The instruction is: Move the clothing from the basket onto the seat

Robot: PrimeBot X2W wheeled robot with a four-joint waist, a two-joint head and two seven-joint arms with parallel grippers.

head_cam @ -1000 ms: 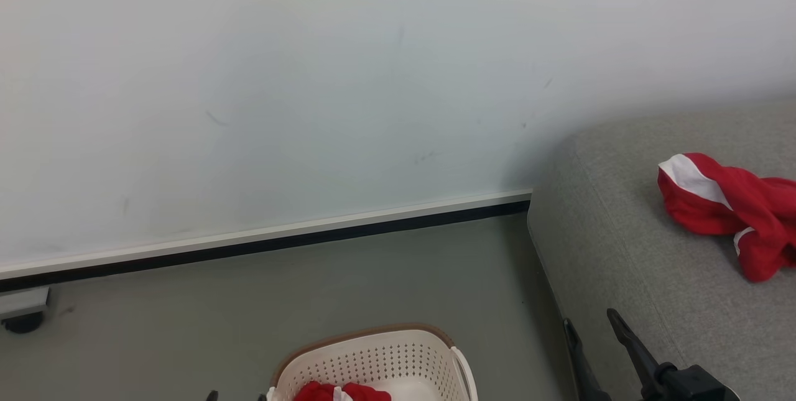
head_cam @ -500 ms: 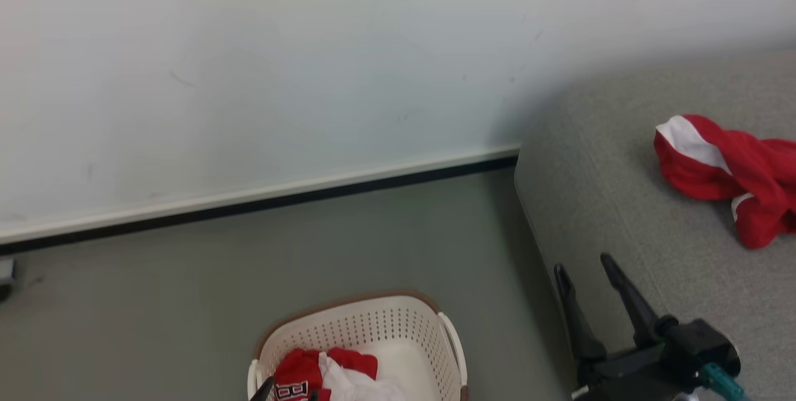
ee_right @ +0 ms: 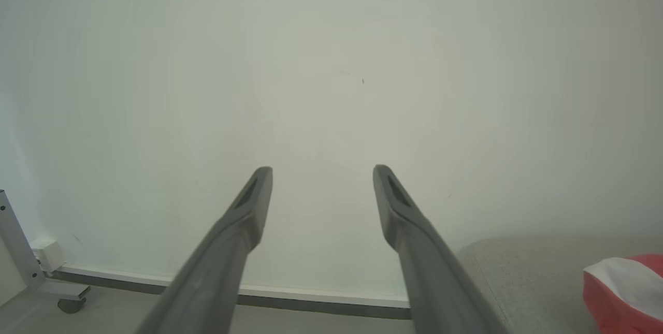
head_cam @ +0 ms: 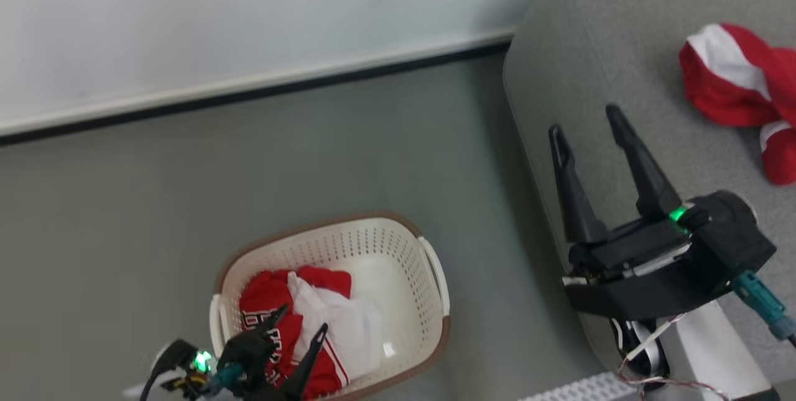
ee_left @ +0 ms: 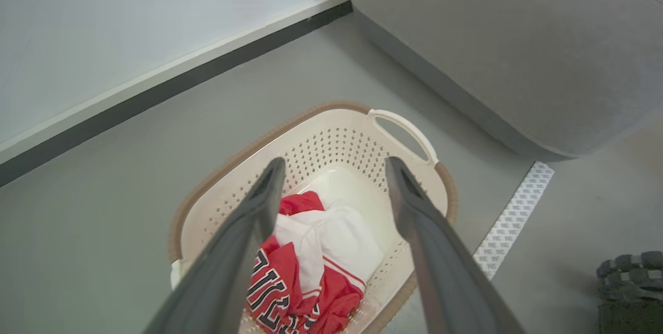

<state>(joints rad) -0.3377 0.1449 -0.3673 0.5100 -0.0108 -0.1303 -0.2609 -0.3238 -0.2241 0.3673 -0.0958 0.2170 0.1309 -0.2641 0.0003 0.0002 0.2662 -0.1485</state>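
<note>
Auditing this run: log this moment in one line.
left gripper open above basket; right gripper open; clothing in basket; garment on seat

On the grey floor (head_cam: pixel 155 202) stands the basket (head_cam: pixel 348 245), beside the seat (head_cam: pixel 591 46); on the seat's far side lies a red garment (head_cam: pixel 724 99), perhaps two.

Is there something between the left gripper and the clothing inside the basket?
Nothing visible does. The left gripper hangs open above the clothing in the basket, whose top is uncovered; no other thing lies between them.

Perforated plastic basket (head_cam: pixel 373 245); woven matt fabric seat (head_cam: pixel 597 65); soft cloth clothing (head_cam: pixel 311 326)
</note>
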